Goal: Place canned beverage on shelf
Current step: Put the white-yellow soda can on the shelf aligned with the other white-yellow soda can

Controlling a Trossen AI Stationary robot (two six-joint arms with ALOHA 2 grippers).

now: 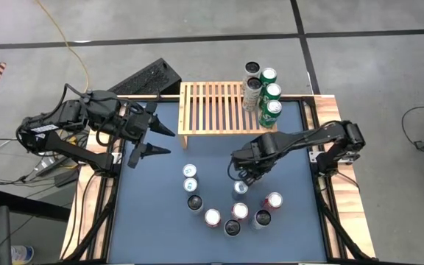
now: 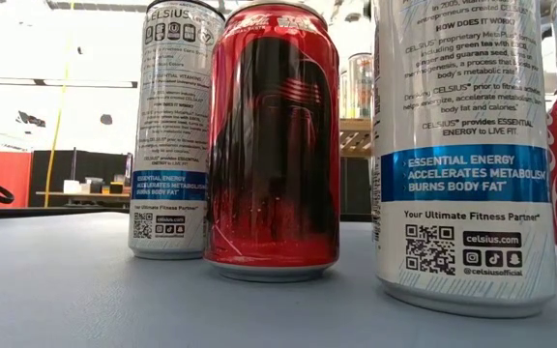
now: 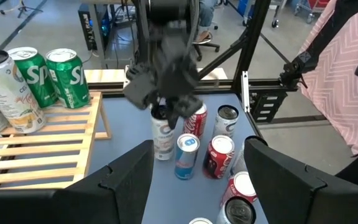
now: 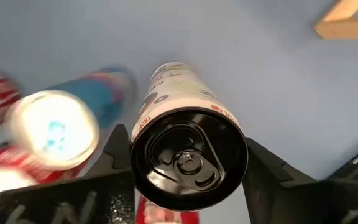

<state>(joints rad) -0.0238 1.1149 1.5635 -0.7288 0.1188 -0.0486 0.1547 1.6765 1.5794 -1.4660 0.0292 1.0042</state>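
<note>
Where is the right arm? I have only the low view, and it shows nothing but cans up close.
Observer: The right gripper is down over a white can near the table's middle.
Reviewer: And the left?
Observer: The left gripper hovers beside the shelf, fingers open, holding nothing.
Reviewer: Anything on the shelf?
Observer: Green cans and a few others stand at its right end.

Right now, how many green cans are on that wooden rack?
3, lined along the shelf's right end: far green can, middle green can, near green can. None looks hidden.
</note>
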